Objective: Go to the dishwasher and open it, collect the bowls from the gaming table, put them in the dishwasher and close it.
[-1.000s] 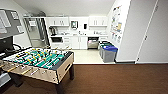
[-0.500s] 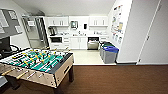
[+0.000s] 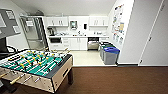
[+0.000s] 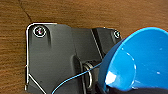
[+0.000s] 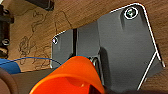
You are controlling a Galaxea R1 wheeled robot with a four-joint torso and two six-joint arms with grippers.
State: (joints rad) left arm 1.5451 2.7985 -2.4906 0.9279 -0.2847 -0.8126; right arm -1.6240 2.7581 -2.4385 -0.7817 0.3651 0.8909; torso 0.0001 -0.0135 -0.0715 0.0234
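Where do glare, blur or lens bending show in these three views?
Head view: soft overall, wide-angle bending at the wall edges, kitchen brightly lit with the dishwasher small and hazy. Left wrist view: white glare patches inside the blue bowl. Right wrist view: the orange bowl is close and blurred, its rim brightly lit.

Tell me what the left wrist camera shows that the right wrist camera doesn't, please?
The left wrist view has a bright blue bowl seen large at the wrist, its hollow facing the camera. The right wrist view has an orange bowl instead, plus a blue object at the picture's edge that I can't identify. Both share the robot's dark plate, a thin blue cable and the brown floor beneath.
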